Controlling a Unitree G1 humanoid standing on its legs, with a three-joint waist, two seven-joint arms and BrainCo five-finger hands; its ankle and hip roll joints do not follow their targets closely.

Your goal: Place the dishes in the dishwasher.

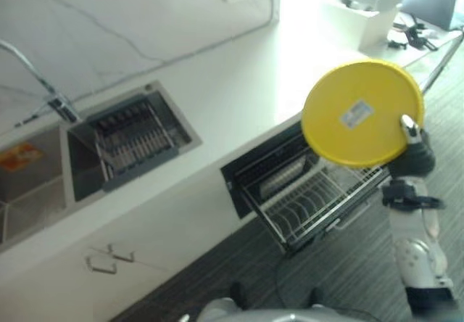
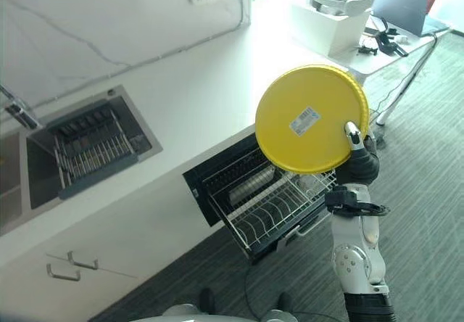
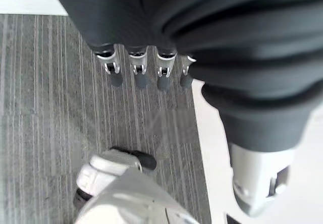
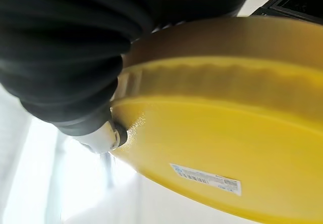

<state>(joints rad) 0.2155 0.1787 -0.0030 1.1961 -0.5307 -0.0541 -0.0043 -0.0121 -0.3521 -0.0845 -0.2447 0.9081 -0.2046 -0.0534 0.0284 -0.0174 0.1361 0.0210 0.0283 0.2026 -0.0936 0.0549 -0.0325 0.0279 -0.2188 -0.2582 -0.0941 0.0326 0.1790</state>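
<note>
My right hand (image 1: 412, 151) holds a round yellow plate (image 1: 361, 112) upright in the air, underside with a white label facing me. Its thumb (image 2: 353, 134) presses on the plate's lower right rim, fingers behind it. The plate (image 4: 217, 133) hangs above the right part of the pulled-out wire rack (image 1: 315, 199) of the dishwasher (image 2: 217, 180), which is set under the white counter. The rack holds a few pale items at its back. My left hand (image 3: 146, 67) hangs down over the grey floor, fingers straight and holding nothing.
A white counter (image 1: 239, 97) runs along the wall with a sink (image 1: 43, 170) and a dark dish drainer (image 1: 134, 141) at the left. A tap (image 1: 43, 83) stands behind the sink. A white box (image 2: 333, 17) and a laptop (image 2: 402, 3) sit at the far right.
</note>
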